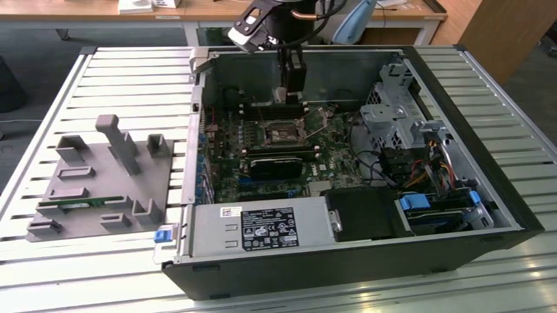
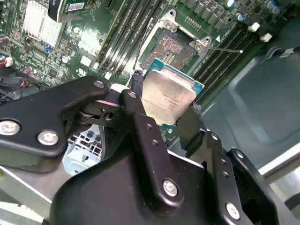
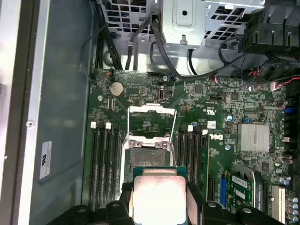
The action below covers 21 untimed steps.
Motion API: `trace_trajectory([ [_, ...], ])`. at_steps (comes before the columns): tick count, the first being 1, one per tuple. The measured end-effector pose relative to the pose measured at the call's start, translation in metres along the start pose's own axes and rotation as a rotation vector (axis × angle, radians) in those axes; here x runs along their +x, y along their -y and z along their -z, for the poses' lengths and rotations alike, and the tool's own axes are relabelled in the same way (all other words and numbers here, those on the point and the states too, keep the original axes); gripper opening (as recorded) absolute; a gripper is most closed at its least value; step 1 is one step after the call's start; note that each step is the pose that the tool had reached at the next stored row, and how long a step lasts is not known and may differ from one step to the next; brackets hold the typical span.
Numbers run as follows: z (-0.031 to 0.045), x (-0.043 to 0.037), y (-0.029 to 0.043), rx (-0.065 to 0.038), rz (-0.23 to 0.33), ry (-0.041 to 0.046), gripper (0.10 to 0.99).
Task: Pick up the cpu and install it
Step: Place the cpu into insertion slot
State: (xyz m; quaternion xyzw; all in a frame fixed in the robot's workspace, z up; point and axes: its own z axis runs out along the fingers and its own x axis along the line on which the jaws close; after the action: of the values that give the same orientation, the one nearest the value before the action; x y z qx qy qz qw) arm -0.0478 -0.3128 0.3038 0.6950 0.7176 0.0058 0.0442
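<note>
Clamped by its edges in my pincer [image 2: 165,101], the cpu [image 2: 171,89] hangs over the motherboard [image 3: 220,108], near the open socket [image 2: 171,47]. Lowered off-centre or skewed, I judge it could bend socket pins or seat crooked.

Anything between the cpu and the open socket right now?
Nothing visible. The claw holds the cpu by its edges, close to the socket. The socket's retention frame is flipped open and its contact field lies bare, with no cable across it.
</note>
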Motion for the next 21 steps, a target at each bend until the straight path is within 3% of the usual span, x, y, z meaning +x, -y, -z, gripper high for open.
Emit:
trace_trajectory([
  [5,-0.0068,0.0004,0.0005,0.001,-0.004,0.0114,0.537],
  [16,-0.0061,0.0003,0.0004,0.001,-0.004,0.012,0.537],
  [18,-0.0109,0.0006,0.0007,0.001,-0.004,0.0121,0.537],
  [21,-0.011,0.0006,0.0008,0.001,-0.004,0.0121,0.537],
])
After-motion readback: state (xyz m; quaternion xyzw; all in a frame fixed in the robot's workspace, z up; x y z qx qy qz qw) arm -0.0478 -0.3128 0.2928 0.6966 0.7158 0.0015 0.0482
